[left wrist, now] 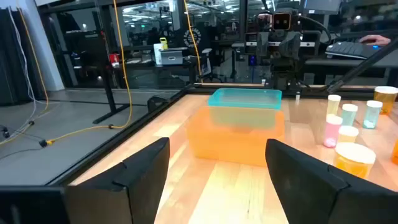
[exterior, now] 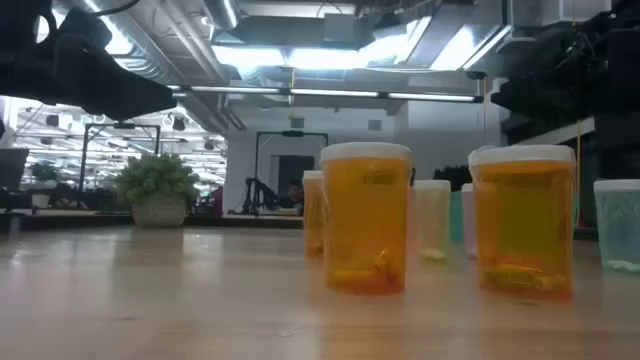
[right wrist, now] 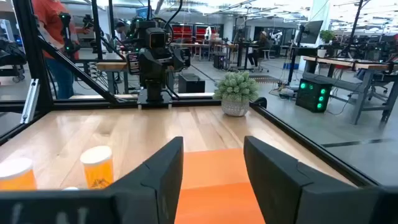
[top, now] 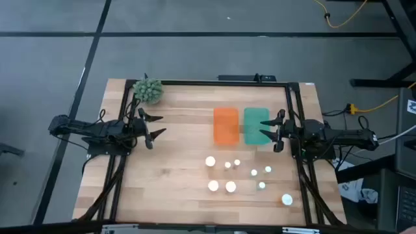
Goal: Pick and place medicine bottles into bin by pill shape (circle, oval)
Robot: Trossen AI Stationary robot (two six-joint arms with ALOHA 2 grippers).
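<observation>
Several white-capped medicine bottles (top: 231,186) stand upright on the wooden table near its front right, one orange-tinted (top: 286,199) nearest the right edge. In the low view two orange bottles (exterior: 365,217) stand close to the camera. An orange bin (top: 225,125) and a teal bin (top: 256,125) stand side by side at mid-table. My left gripper (top: 156,127) is open and empty at the table's left. My right gripper (top: 272,132) is open and empty over the teal bin's right side.
A small potted green plant (top: 148,90) stands at the table's far left corner. Black frame rails (top: 296,117) run along the table's left, right and far edges. Bare wood lies between my left gripper and the bins.
</observation>
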